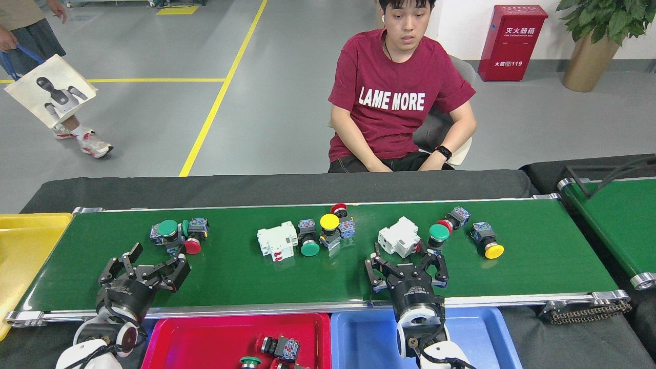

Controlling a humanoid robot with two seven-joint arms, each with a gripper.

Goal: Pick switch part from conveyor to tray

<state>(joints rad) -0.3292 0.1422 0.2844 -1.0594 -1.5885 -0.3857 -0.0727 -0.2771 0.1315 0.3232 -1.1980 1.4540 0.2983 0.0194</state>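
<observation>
The white blocky plastic switch part (398,237) lies on the long dark-green conveyor (538,256), just past the right gripper (405,261) and a little to its left, with its long side slanting across the belt. That claw is spread wide, holding nothing. The left gripper (148,261), also wide, sits far off.

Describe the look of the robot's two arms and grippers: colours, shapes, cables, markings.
Both grippers, left gripper and right gripper, are black, with jointed linkage fingers on a round black body. Behind each body sits a silver-white ring, then glossy white arm shells. The left arm shows a dark red round cap on a joint and a thin black cable. The right also has a black cable. Any lettering is too small to read.
</observation>
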